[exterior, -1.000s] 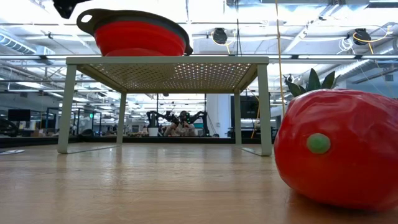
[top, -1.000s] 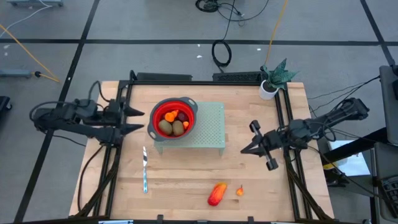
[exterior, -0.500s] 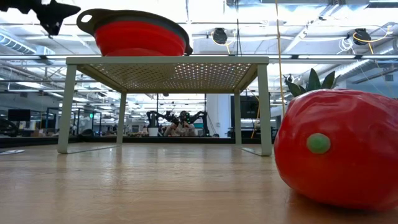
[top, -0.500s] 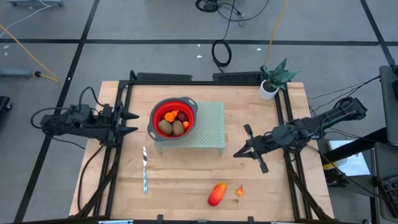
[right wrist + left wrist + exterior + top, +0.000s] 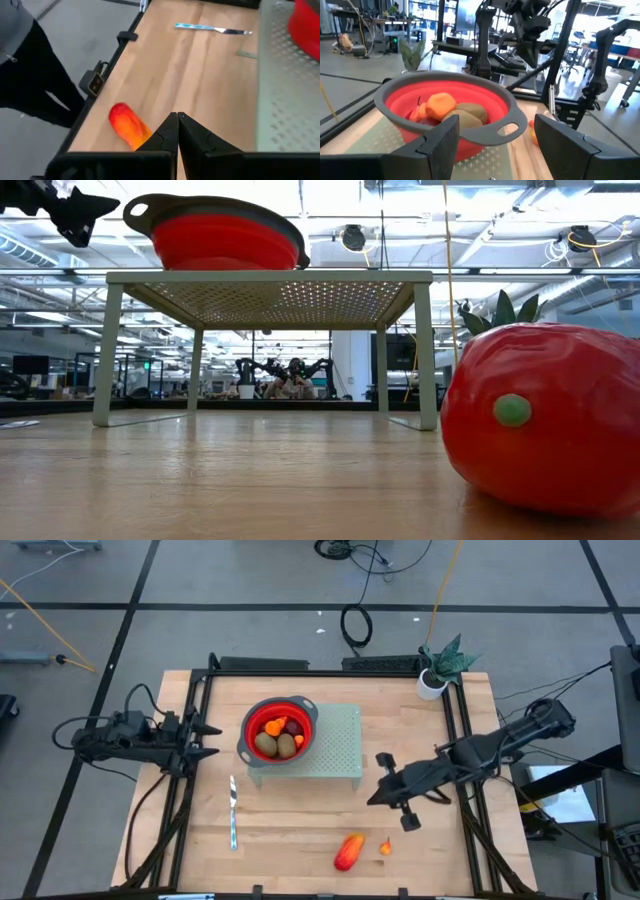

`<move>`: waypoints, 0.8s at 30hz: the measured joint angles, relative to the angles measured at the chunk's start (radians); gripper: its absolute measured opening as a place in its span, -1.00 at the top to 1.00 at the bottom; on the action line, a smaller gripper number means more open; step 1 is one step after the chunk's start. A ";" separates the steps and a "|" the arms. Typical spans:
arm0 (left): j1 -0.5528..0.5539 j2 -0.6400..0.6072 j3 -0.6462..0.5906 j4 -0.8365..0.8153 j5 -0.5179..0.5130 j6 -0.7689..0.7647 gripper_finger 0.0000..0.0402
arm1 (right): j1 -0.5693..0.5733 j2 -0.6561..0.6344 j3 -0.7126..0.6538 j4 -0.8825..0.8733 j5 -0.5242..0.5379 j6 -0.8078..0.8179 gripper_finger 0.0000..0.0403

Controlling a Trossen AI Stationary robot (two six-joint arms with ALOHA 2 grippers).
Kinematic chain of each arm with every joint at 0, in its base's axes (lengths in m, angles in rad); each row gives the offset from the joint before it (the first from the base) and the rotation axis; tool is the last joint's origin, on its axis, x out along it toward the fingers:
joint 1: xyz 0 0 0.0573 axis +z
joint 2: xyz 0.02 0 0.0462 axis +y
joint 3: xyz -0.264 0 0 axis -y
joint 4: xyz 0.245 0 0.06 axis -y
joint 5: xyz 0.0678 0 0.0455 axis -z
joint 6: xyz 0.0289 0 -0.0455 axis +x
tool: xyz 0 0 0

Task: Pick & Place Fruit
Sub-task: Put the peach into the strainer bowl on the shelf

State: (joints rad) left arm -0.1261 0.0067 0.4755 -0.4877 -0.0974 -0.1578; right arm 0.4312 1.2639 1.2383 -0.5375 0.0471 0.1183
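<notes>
Red-orange and elongated, the largest fruit (image 5: 348, 852) lies on the bare wood near the table's front edge, with a tiny orange piece (image 5: 386, 847) just beside it toward the right edge. The right tool (image 5: 374, 797) hangs above the table a little way behind this pair, between them and the perforated green stand (image 5: 340, 745), its two dark fingers pressed fully together and holding nothing. In the right wrist view the closed fingertips (image 5: 176, 131) point toward the elongated fruit (image 5: 129, 125), which sits close to the table's front edge and apart from the tool.

The other fruits (image 5: 277, 736) are piled inside the red bowl with grey rim (image 5: 255, 716), which stands on the left end of the green stand: brown-green ovals, a dark-red round one and small orange bits. The left tool (image 5: 207, 739) is at the table's left edge, level with the bowl and just beside it, with its fingers spread apart and empty. The left wrist view looks between those open fingers (image 5: 442, 142) straight at the bowl (image 5: 485, 97), where an orange piece (image 5: 441, 104) rests on top of the ovals (image 5: 467, 116).

A slim silver knife (image 5: 233, 812) lies on the wood in front of the stand's left end, well apart from both tools. A small potted plant (image 5: 438, 667) stands at the table's back right corner.
</notes>
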 joint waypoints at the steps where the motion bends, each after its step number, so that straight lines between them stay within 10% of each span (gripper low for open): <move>1: 0.000 0.000 0.000 0.001 0.001 -0.001 -0.28 | 0.006 0.016 0.015 -0.011 0.000 0.007 1.00; 24: 0.000 0.000 0.000 -0.010 0.003 -0.006 -0.28 | 0.199 0.220 0.058 -0.231 -0.156 -0.020 1.00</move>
State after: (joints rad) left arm -0.1261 0.0067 0.4759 -0.4980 -0.0944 -0.1642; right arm 0.6299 1.4837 1.2961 -0.7681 -0.1093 0.0979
